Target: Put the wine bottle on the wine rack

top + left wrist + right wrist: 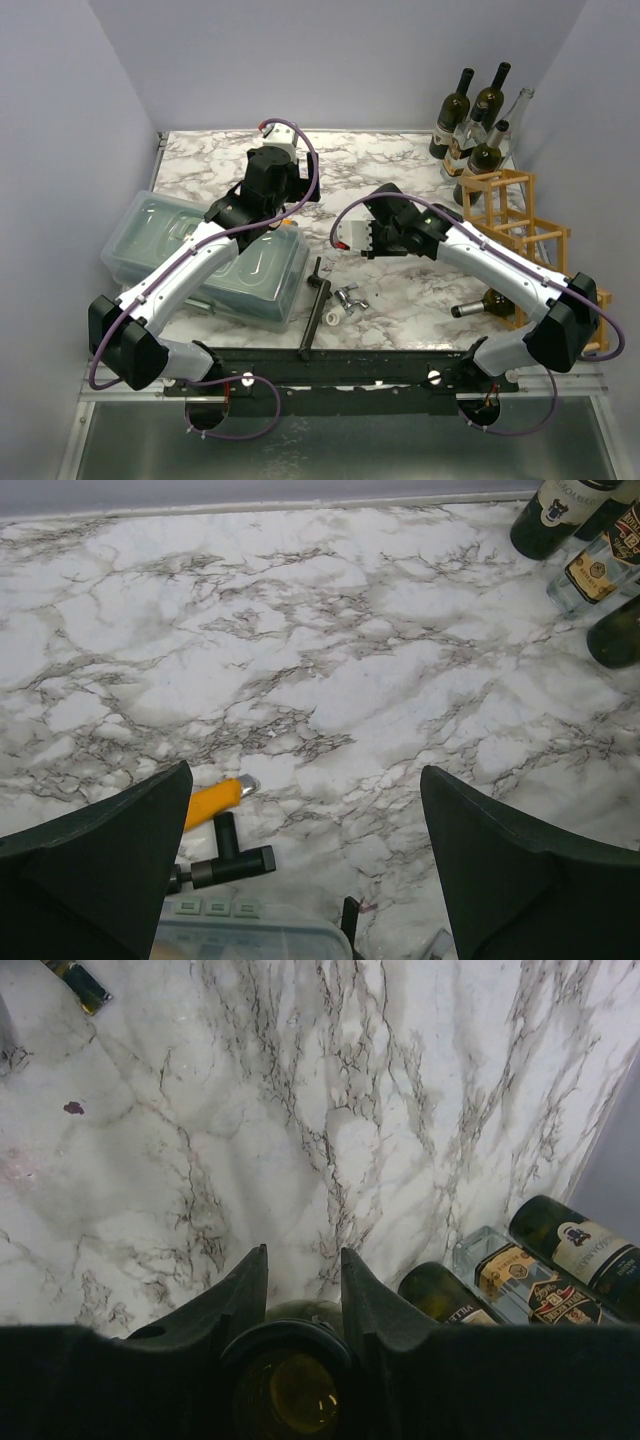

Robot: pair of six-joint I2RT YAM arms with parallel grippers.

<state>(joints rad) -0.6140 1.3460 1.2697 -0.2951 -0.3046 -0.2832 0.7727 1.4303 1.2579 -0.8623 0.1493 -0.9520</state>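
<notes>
My right gripper (303, 1255) is shut on the neck of a dark green wine bottle (290, 1385). In the right wrist view the bottle's mouth faces the camera between the finger bases, and its body points away toward the marble. Whether its base touches the table is hidden. In the top view the right gripper (372, 238) hangs over mid-table, left of the wooden wine rack (510, 215), and the arm covers the held bottle. My left gripper (305, 780) is wide open and holds nothing. It is raised over the bin's back corner (265, 200).
Another bottle (482, 303) lies in a low cell of the rack, under my right forearm. Several bottles (480, 120) stand at the back right corner. A clear lidded bin (210, 255) sits at left. A black T-bar (315, 305) and small metal parts (350, 298) lie near the front. An orange-handled tool (215, 802) lies by the bin.
</notes>
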